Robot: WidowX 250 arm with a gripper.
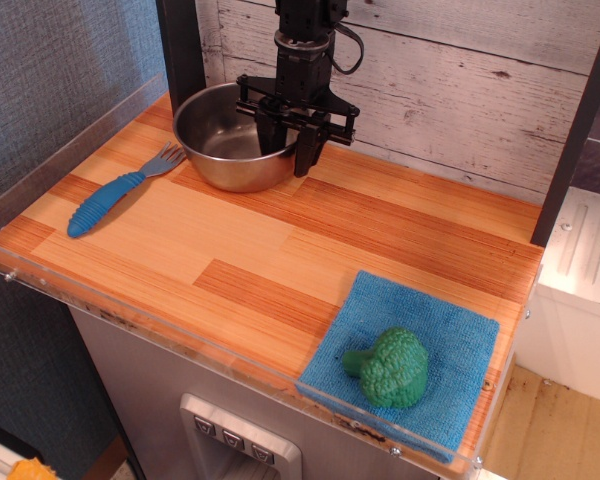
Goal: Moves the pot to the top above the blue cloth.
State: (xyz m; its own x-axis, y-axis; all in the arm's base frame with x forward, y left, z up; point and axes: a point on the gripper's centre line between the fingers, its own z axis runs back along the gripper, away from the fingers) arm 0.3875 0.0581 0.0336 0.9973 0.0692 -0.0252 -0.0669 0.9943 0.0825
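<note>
The pot (223,143), a shiny steel bowl, stands at the back left of the wooden table. My gripper (288,150) is down over the pot's right rim. One finger is inside the bowl and the other outside, with the jaws partly open around the rim. The blue cloth (455,335) lies at the front right corner, far from the pot.
A green toy broccoli (390,368) sits on the blue cloth. A blue-handled plastic fork (105,200) lies left of the pot. The table (280,250) has a clear plastic rim. A white plank wall (460,90) stands behind, and dark posts stand at the back left and right.
</note>
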